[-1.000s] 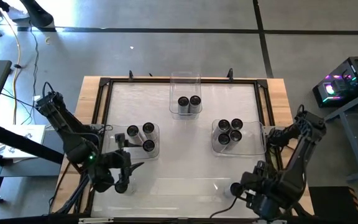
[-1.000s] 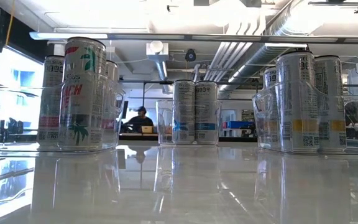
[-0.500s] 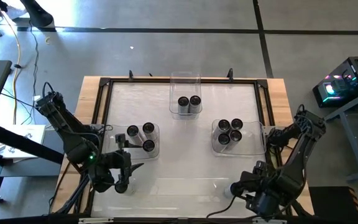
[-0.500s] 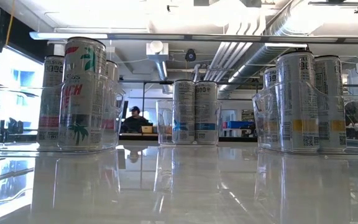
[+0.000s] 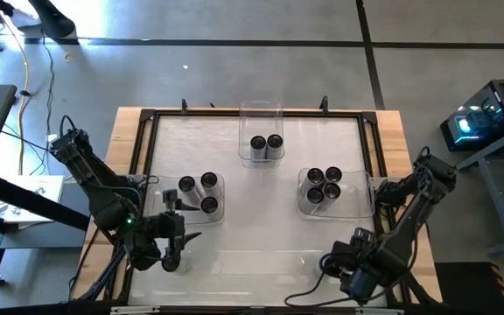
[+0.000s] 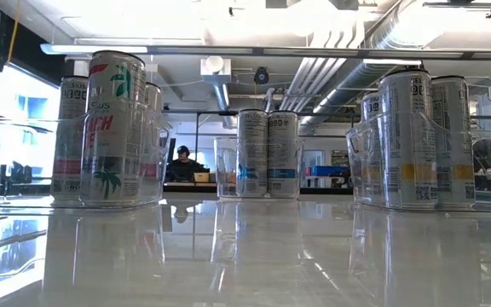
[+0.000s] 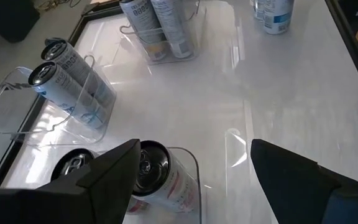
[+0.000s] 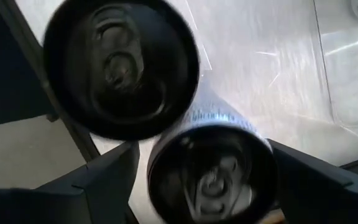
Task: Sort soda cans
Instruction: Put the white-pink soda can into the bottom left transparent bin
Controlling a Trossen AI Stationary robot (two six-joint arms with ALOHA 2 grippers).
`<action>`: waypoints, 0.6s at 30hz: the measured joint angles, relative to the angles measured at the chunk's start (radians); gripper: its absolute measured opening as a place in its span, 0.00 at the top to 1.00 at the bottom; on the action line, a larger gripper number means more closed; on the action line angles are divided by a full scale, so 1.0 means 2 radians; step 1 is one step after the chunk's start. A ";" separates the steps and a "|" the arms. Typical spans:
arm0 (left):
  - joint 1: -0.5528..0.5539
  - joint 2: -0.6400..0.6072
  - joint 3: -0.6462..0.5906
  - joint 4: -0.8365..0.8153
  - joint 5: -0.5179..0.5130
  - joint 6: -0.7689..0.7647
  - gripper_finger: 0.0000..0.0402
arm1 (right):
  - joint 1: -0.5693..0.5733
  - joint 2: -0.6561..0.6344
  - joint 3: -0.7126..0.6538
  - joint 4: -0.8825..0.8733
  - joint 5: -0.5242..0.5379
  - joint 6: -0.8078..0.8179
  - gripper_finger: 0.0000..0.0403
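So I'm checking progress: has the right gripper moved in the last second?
Yes. The right gripper moved down slightly toward the table, turning a little.

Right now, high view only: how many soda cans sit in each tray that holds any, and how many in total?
Cans in the left tray: 3
Cans in the centre tray: 2
Cans in the right tray: 4
Total in trays: 9
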 joint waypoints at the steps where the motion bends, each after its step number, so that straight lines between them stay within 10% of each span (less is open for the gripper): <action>1: 0.000 0.000 0.000 0.000 0.000 0.001 0.25 | -0.002 0.000 -0.004 0.004 0.000 0.000 0.23; 6: 0.000 0.000 0.000 0.000 0.000 0.003 0.25 | -0.018 0.000 0.001 -0.022 -0.014 -0.011 0.40; 18: 0.000 0.000 0.000 0.000 -0.002 0.003 0.25 | -0.127 -0.008 0.106 -0.148 0.059 -0.123 0.40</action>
